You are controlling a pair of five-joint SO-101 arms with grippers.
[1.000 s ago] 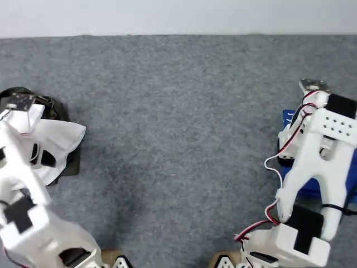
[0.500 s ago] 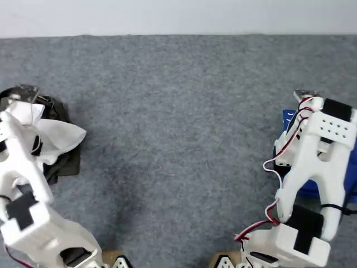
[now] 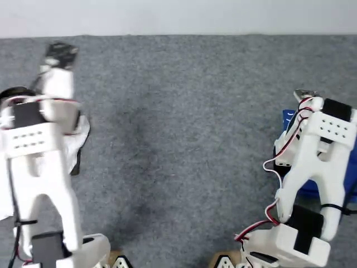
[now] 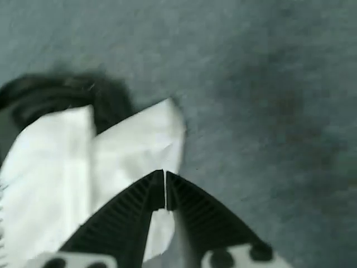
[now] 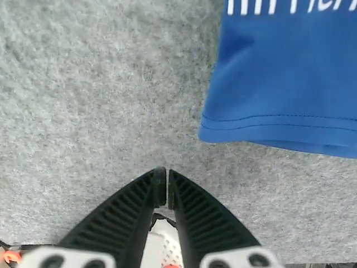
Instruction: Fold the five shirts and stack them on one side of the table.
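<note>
Grey felt-like covering over the whole desk (image 3: pixel 184 111), pale wall (image 3: pixel 178 17) along the far edge.

High view: the left arm stands over the left edge of the desk, and the left hand (image 3: pixel 60 53) is raised over the cloth pile. A white shirt (image 3: pixel 81 137) shows beside the arm, with a dark shirt (image 3: pixel 12 94) peeking out next to it. The right arm stands over a blue shirt (image 3: pixel 289 119) at the right edge, with the right hand (image 3: pixel 305 94) near that shirt's near left corner.

Left wrist view: the left hand (image 4: pixel 165 190) has its fingers pressed together with nothing between them. Beneath it, the white shirt (image 4: pixel 67 162) lies on top of the dark shirt (image 4: pixel 72 97), one corner sticking out onto bare desk (image 4: pixel 268 84). Judgement: this is the stack side. The white one looks only loosely folded and may need squaring.

Right wrist view: the right hand (image 5: pixel 166 187) is also pressed together and empty, over bare desk (image 5: pixel 83 84) just beside the hemmed edge of the blue shirt (image 5: pixel 284 84). That shirt lies flat and apart from the stack. Judgement: it is probably waiting its turn, and the hand sits near a hem that would be easy to pinch.
</note>
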